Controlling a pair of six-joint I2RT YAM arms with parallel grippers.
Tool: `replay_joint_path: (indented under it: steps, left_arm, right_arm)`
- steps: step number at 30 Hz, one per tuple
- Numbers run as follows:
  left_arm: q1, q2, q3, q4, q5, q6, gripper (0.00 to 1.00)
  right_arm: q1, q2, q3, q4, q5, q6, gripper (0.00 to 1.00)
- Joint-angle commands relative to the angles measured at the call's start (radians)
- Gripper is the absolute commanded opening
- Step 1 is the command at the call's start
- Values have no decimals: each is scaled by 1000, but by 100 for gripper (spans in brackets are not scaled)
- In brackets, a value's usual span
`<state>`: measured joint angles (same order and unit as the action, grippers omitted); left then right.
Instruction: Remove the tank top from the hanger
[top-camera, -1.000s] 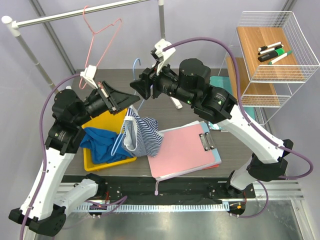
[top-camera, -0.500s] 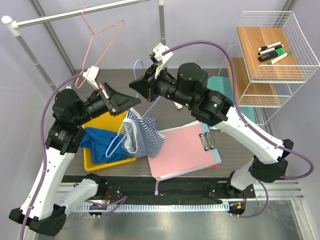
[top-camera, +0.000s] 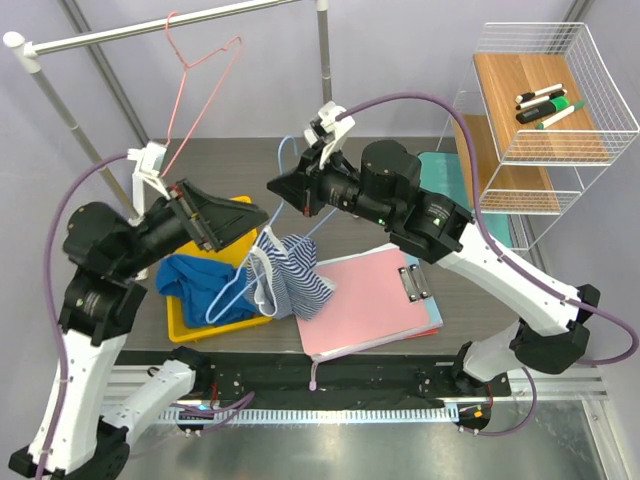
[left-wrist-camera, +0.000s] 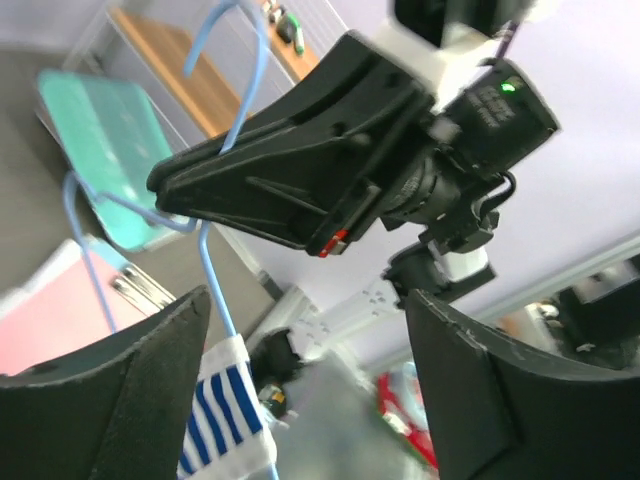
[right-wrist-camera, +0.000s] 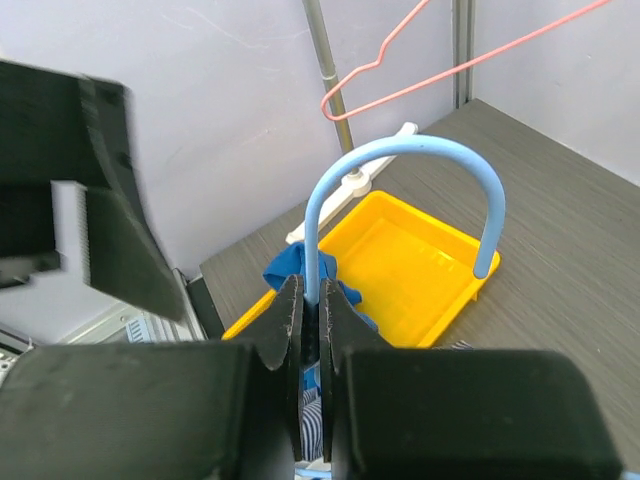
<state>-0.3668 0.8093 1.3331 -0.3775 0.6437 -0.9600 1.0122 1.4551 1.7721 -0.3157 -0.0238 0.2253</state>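
A light-blue wire hanger hangs over the table. My right gripper is shut on its neck just under the hook. The right wrist view shows the hook rising from between the closed jaws of the right gripper. The blue-and-white striped tank top is draped on the hanger's lower part and sags toward the table. My left gripper stands open just left of it with nothing between its fingers. In the left wrist view, the striped fabric lies near the left finger of the left gripper.
A yellow tray holding a blue cloth lies under the left arm. A pink clipboard lies on the table's right half. A pink hanger hangs on the rail behind. A wire shelf with markers stands at the right.
The right gripper has closed on the hanger's neck. The left gripper has opened, let go and drawn back to the left. The tank top now sags lower.
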Motion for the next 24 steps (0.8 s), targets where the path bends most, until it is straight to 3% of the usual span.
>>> replay_joint_path:
  steps: [1,2,6,10,15,20,21,24]
  left_arm:
    - [-3,-67,86,-119,-101,188,81]
    - [-4,-74,84,-129,-111,211,81]
    - [-4,-90,23,-112,-43,210,61]
    - [-4,-113,-61,7,48,182,54]
    - [-4,-102,-185,282,276,57,67]
    - [-26,-50,-270,472,376,-15,70]
    - [-62,-45,-282,573,392,-35,74]
    - [-176,-6,-282,597,404,-28,81]
  right_arm:
    - [0,-107,-29,20,19,16,1]
    - [0,-134,-46,18,19,16,1]
    - [0,-199,-65,-13,65,17,1]
    - [0,-275,-86,-51,62,11,1]
    - [0,-354,-128,-52,44,11,1]
    - [0,-371,-122,-52,38,5,1]
    - [0,-372,-120,-56,38,0,1]
    - [0,-374,-115,-52,41,-6,1]
